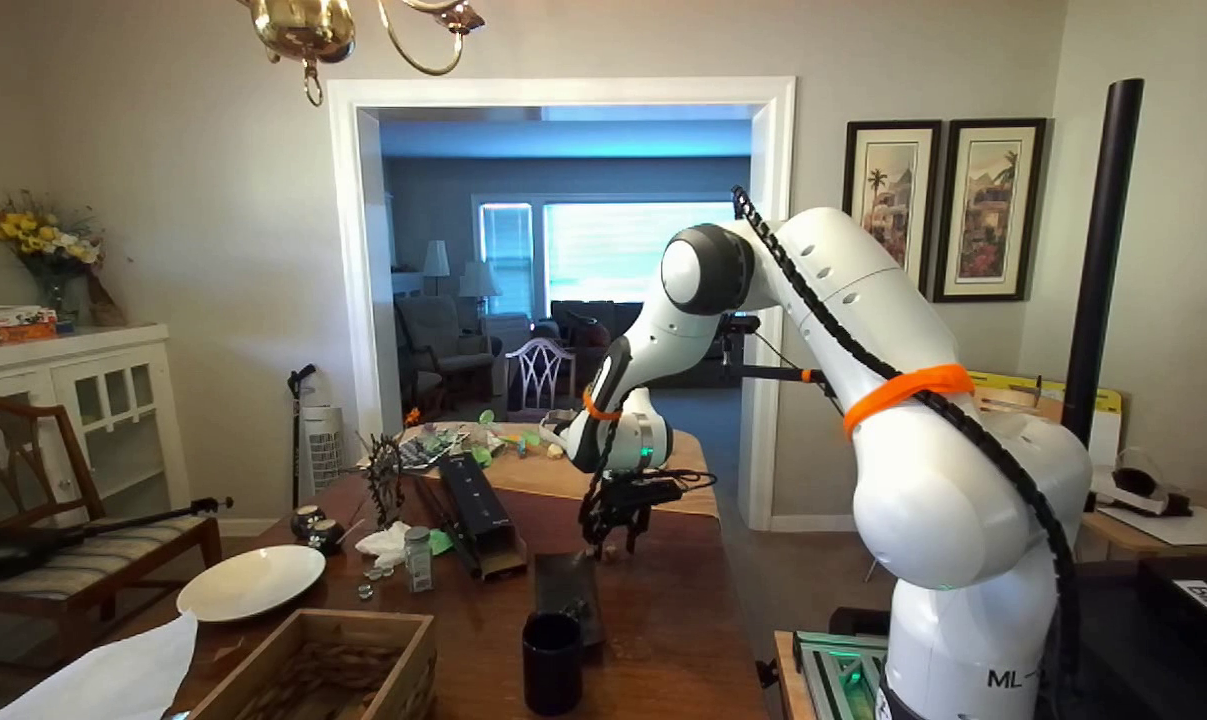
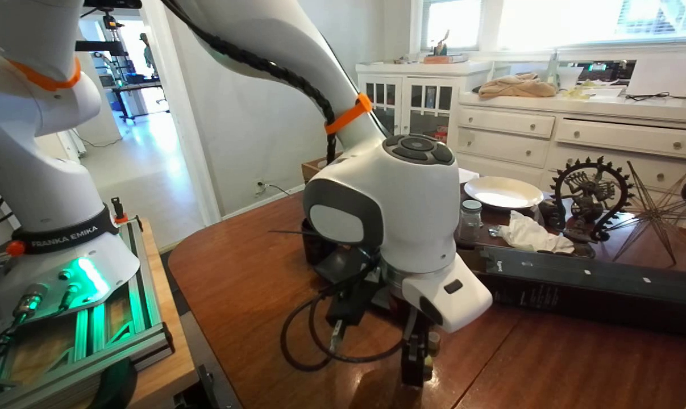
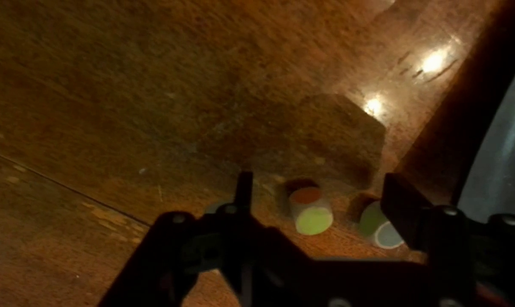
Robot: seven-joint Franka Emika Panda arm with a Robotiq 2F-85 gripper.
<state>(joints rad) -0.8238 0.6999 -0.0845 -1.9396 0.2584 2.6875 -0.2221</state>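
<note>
Gripping nothing with my wide-parted black pincer, I judge positioning done and taking hold left undone: on the glossy brown wooden worktop, between my jaws, sits a small white-sided, red-patched cylinder, long axis running down the wrist view to its lime-green end, then, rightward, a green, pale-ended cylinder.

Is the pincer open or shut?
Open: in the wrist view, the pincer has its fingers standing apart, a yellow-green-ended cylinder showing between them.

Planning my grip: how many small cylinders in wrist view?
2 clear ones: yellow-ended cylinder between the fingers, green cylinder partly behind one finger. A pale piece, partly hidden behind the other, may be a third.
</note>
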